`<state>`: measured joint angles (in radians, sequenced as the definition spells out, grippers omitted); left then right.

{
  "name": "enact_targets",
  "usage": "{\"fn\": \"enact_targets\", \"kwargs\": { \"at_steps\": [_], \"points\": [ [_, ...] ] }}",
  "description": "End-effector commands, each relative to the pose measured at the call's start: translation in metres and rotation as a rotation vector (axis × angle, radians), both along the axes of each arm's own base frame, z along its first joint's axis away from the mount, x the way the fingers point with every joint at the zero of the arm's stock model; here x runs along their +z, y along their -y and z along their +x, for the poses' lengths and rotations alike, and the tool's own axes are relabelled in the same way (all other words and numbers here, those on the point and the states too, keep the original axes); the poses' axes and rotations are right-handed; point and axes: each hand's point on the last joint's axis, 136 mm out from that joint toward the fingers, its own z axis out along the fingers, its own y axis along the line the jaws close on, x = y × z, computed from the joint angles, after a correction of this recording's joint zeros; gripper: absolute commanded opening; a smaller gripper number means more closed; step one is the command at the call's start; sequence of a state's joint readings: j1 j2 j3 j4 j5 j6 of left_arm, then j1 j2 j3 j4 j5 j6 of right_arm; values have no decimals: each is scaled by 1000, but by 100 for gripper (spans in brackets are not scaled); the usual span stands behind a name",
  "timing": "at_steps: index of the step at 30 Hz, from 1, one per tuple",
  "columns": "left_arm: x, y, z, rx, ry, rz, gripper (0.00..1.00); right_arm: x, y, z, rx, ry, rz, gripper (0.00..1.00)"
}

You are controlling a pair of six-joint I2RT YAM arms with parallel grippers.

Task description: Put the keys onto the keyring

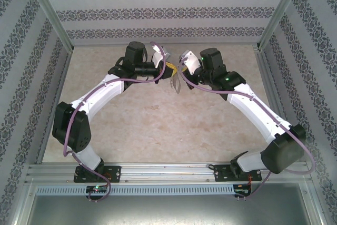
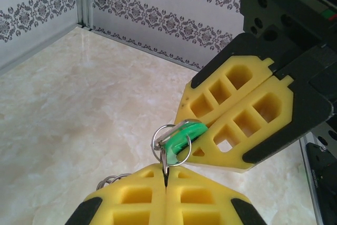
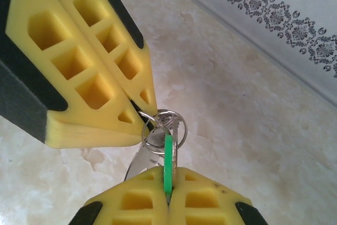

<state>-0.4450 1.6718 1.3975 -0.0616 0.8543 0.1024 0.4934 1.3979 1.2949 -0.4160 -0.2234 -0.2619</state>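
Observation:
Both grippers meet tip to tip above the table's far middle. My left gripper (image 2: 166, 175) is shut on a small link of the keyring (image 2: 169, 142), whose round split ring stands just above its tips. The grey loop (image 3: 137, 160) and chain (image 2: 108, 181) hang below. My right gripper (image 3: 169, 185) is shut on the green-headed key (image 3: 168, 156), held edge-on, its top against the rings (image 3: 164, 127). The green head (image 2: 184, 136) overlaps the ring; whether it is threaded through I cannot tell. From above, the left gripper (image 1: 167, 68) and right gripper (image 1: 182, 67) touch, the keyring (image 1: 176, 84) dangling beneath.
The beige marble-patterned table (image 1: 158, 125) lies under the arms. Patterned walls (image 1: 158, 11) and aluminium posts (image 1: 50, 11) enclose it at the back and sides. A metal rail (image 1: 168, 171) carries both arm bases at the near edge.

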Motion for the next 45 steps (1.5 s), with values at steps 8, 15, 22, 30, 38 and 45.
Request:
{"fn": "enact_targets", "kwargs": {
  "at_steps": [8, 15, 22, 30, 38, 45],
  "points": [
    [15, 8, -3, -40, 50, -22, 0, 3, 16, 1, -46, 20, -3, 0],
    [17, 8, -4, -40, 52, -21, 0, -2, 11, 1, -26, 3, -6, 0],
    [18, 8, -4, -42, 51, -23, 0, -4, -5, 1, 12, -2, -9, 0],
    [17, 8, -4, -42, 50, -20, 0, -11, -9, 4, 12, -4, -45, 0],
    [15, 8, -4, -45, 48, -10, 0, -6, 12, 7, -62, 16, -46, 0],
    [14, 8, -4, -45, 44, -7, 0, -2, 15, 6, -61, 16, -25, 0]
  ]
}}
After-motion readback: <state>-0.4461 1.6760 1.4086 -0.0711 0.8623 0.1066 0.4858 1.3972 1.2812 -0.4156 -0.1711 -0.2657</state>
